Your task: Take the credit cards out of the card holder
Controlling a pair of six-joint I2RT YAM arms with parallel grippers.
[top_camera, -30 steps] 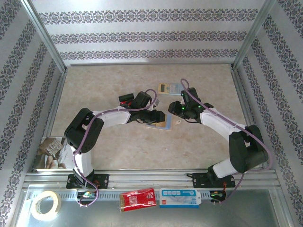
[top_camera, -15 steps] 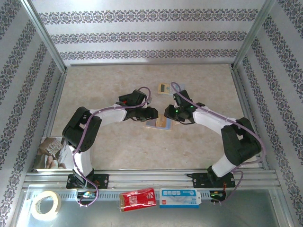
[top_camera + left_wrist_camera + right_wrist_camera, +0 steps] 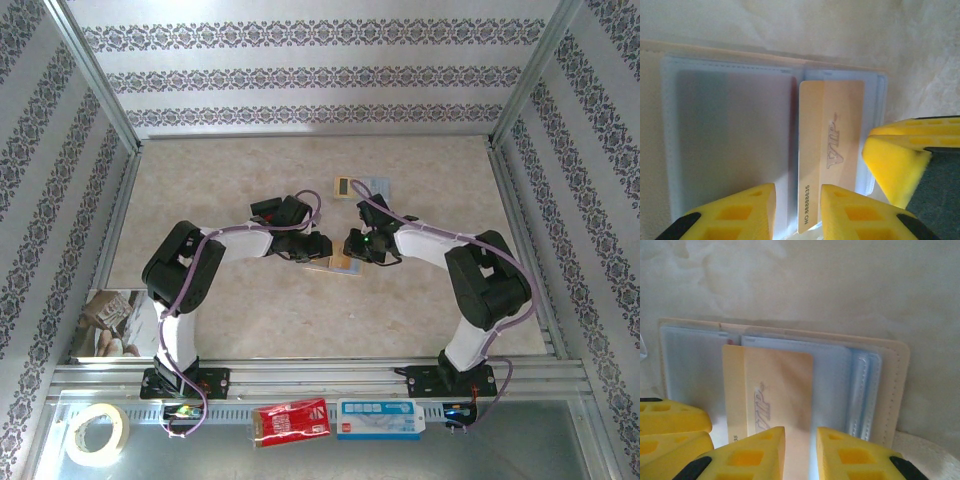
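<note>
While both arms reach in over the middle of the worktop (image 3: pixel 260 310), the left tool (image 3: pixel 797 194) points slantwise down at the open card holder (image 3: pixel 730 125). Its yellow fingers (image 3: pixel 740 212) stand a narrow gap apart and clamp nothing that I can see. Just past its tips lies the gold card (image 3: pixel 832 145), marked VIP, partly drawn out of a clear sleeve on the holder's pale blue-grey inside. The card's near end crosses under that gap. To the right of the left tool, one yellow finger of the right tool (image 3: pixel 800 436) stands just beside the card. The right tool is likewise slightly parted with nothing gripped, its tips over the same card's near end. From above, the two tools nearly meet over the holder, which lies flat and spread open. Farther beyond them sits a yellow-and-pale-blue device with a small screen (image 3: pixel 360 186).
</note>
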